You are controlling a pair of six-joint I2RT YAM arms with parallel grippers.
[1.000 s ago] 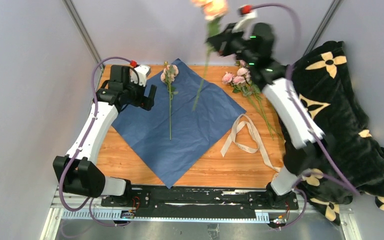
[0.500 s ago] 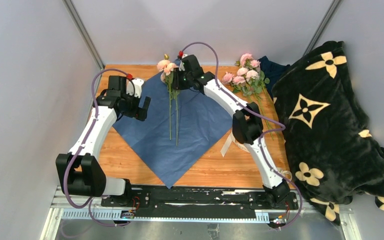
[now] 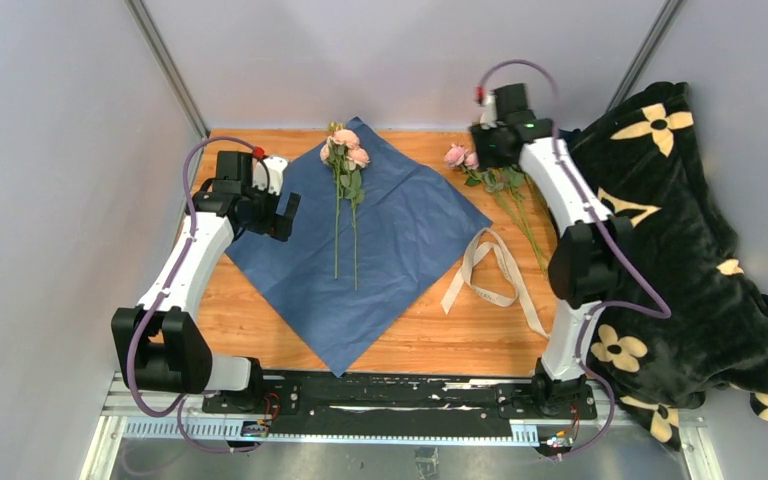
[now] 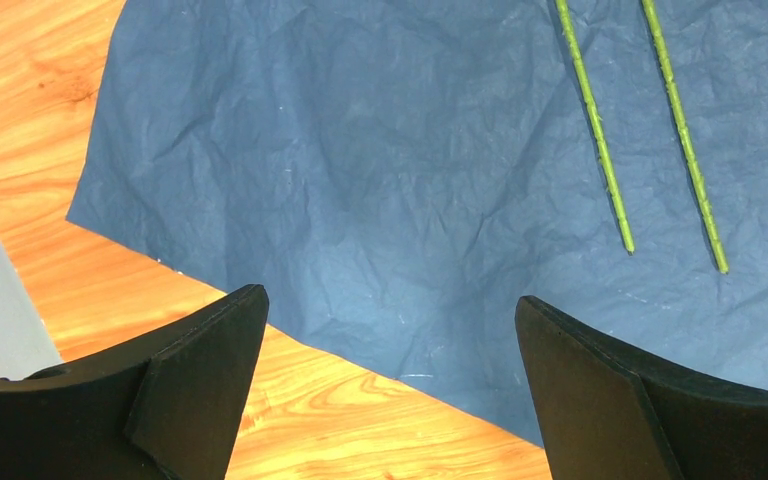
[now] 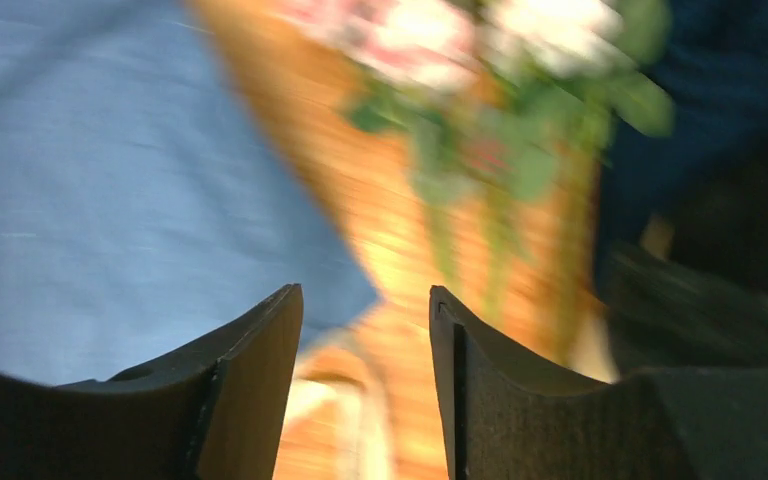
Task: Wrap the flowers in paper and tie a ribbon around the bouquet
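Observation:
The slate-blue paper point(image 3: 400, 235) lies flat as a diamond on the wooden table point(image 3: 260, 310). Two pink flowers point(image 3: 346, 153) rest on it side by side, and their green stems point(image 4: 593, 120) run toward the near edge. More flowers point(image 3: 480, 165) lie in a bunch at the back right, blurred in the right wrist view point(image 5: 480, 60). The cream ribbon point(image 3: 490, 275) loops on the wood right of the paper point(image 4: 380, 150). My left gripper point(image 3: 282, 210) hovers open over the paper's left corner point(image 4: 390, 305). My right gripper point(image 3: 487, 140) hangs above the bunch, jaws apart and empty point(image 5: 365, 300).
A black blanket with cream flower patterns point(image 3: 680, 230) is heaped along the table's right side, close to the right arm. Grey walls and metal posts point(image 3: 165, 65) enclose the back. The arms' base rail point(image 3: 390, 395) runs along the near edge.
The right arm brought a second flower down onto the paper beside the first, released it as its jaws opened, and swung back right over the bunch. The left arm sank a little.

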